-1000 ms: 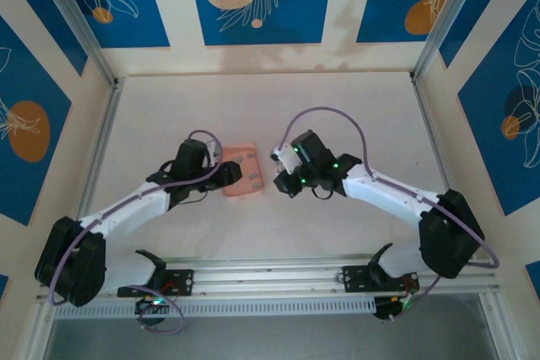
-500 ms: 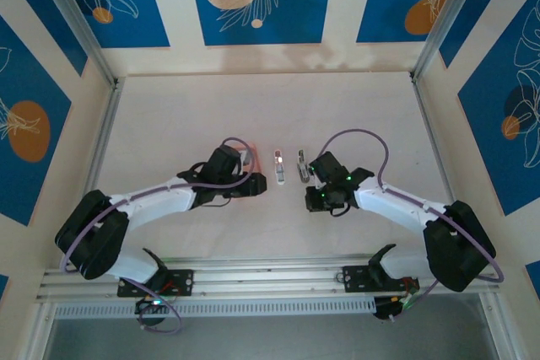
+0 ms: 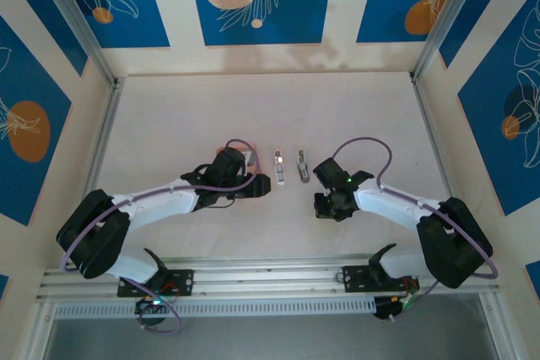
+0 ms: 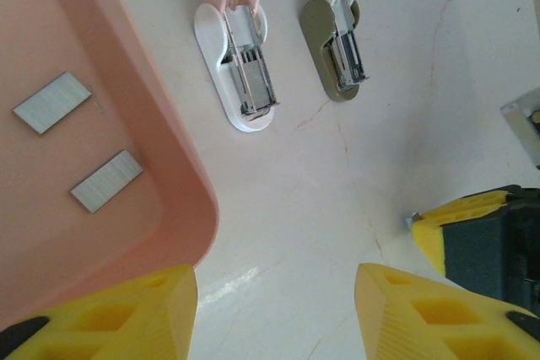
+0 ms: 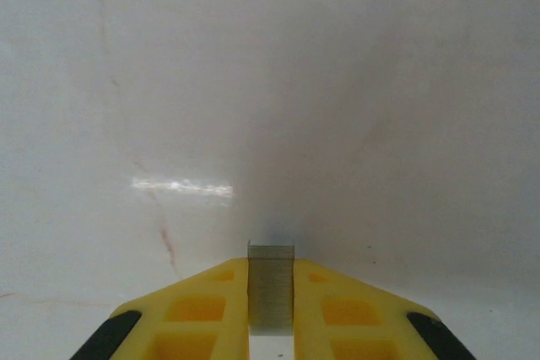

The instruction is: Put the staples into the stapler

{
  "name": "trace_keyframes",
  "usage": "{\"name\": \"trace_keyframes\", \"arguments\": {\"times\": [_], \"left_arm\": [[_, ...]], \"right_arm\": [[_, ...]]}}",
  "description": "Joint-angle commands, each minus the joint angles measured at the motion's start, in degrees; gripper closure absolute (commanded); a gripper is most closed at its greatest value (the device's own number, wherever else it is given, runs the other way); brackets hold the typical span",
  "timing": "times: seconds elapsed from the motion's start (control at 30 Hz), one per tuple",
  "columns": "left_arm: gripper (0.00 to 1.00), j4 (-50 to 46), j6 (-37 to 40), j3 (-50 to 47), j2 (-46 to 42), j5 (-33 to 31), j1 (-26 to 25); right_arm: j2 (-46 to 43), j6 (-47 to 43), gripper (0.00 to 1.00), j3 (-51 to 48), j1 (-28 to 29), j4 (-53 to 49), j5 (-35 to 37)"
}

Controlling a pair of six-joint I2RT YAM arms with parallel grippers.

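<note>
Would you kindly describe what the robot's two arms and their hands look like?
Both the left arm and right arm have white links between bulky black joints, each trailed by a looping purple cable. Small green lights glow on the right arm's wrist. The left hand and right hand carry yellow fingers with recessed square pockets, on black mounts.

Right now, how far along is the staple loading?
Done: the pink stapler lies open. In hand: the right claw pinches one staple strip. To do: seating it in the stapler; several more strips wait in the tray.
</note>
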Motion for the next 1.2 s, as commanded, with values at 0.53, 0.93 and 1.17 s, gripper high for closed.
{"name": "trace_keyframes", "arguments": {"times": [0.53, 0.93, 1.17], "left_arm": [[0.48, 5.39, 2.62, -2.14, -1.39, -3.14, -1.14], [0.48, 7.38, 4.01, -6.24, -4.00, -5.93, -1.19], [0.47, 8.36, 4.20, -7.41, -4.20, -6.58, -1.19]], "right_arm": [[-6.90, 1.85, 0.64, 4.73, -4.80, -12.32, -5.75], [0.92, -5.69, 0.63, 9.96, -6.35, -14.71, -9.02], [7.81, -6.96, 0.63, 13.64, -6.01, -16.63, -6.89]]}}
